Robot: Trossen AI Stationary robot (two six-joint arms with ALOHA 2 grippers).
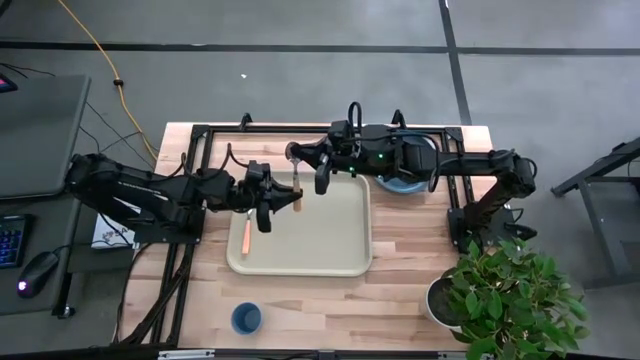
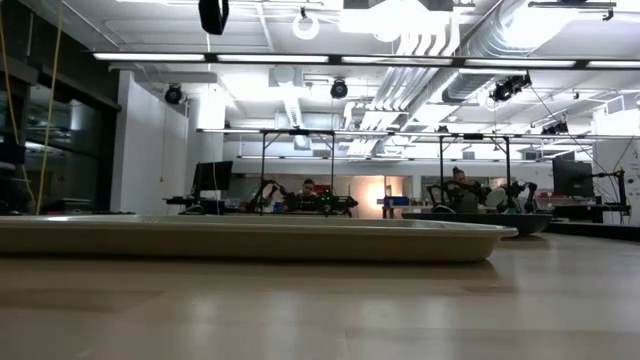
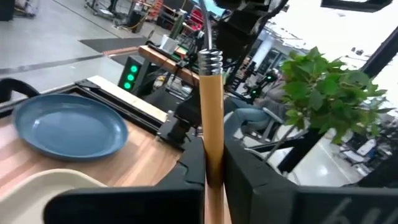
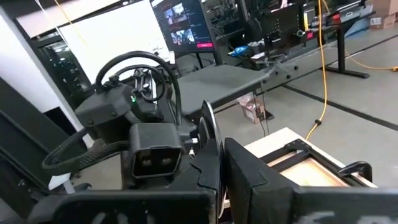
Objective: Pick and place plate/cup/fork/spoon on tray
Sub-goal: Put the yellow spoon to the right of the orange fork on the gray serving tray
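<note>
My left gripper (image 1: 284, 200) is shut on the spoon (image 1: 296, 190), which has an orange handle and a silver bowl (image 1: 292, 152), above the cream tray (image 1: 330, 250). My right gripper (image 1: 320, 183) is shut just right of the spoon's metal end, whose silver bowl shows past its fingers (image 4: 207, 124). The fork's orange handle (image 1: 245, 233) lies at the tray's left rim, with its tines hidden under my left gripper. The blue plate (image 3: 68, 127) lies flat on the table under my right arm. The blue cup (image 1: 246, 318) stands near the table's front edge. My left gripper pinches the spoon's orange handle (image 3: 212, 134) between its two fingers, below the coiled metal collar (image 3: 210, 62). The fingers come level from the table's left and lie across the handle. The spoon is clear of the tray, its bowl end toward the far edge. Whether my right gripper touches the spoon, I cannot tell.
A potted plant (image 1: 505, 295) stands at the table's near right corner. Black frame rails (image 1: 200, 180) run along the left and far sides of the table. Bare wood lies near the front edge, right of the cup.
</note>
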